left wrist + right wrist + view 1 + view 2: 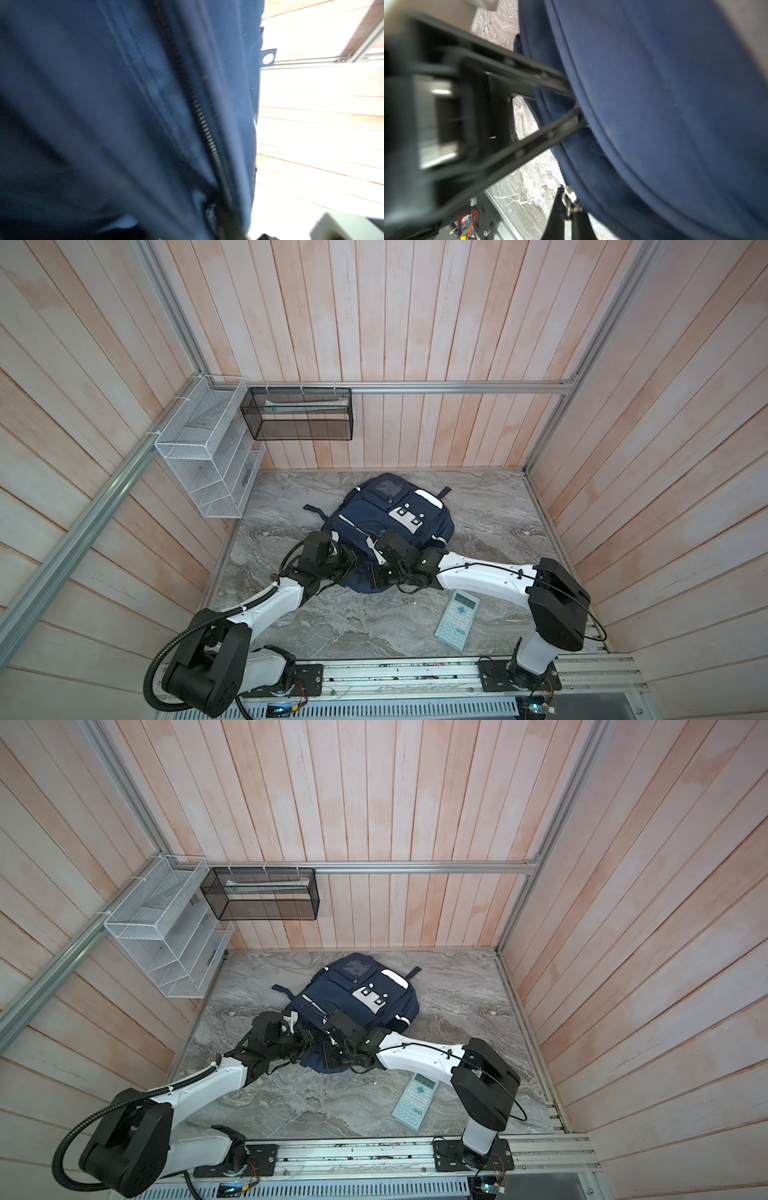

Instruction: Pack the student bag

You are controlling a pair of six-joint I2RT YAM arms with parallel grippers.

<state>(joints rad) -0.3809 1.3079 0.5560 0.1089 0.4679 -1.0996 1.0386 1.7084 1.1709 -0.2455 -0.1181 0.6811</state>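
One student bag point(357, 522), one calculator point(457, 620), one white mesh rack point(203, 448) and one black mesh rack point(299, 418).

Bag point(357, 526): navy blue, white stripes; flap point(409, 516) white with grey fittings.
Zip point(207, 135): black teeth on navy cloth.
Zip pull point(569, 197): silver.
Desk point(332, 626): grey marble pattern, pale veins.
Calculator point(457, 620): pale blue-green, green display, rows of light keys.
Walls point(415, 323): plank pattern, whitewashed pink.
White basket point(199, 448): white wire mesh.
Black basket point(299, 418): black mesh.
Left arm point(266, 605), right arm point(478, 572): white links, black joints.
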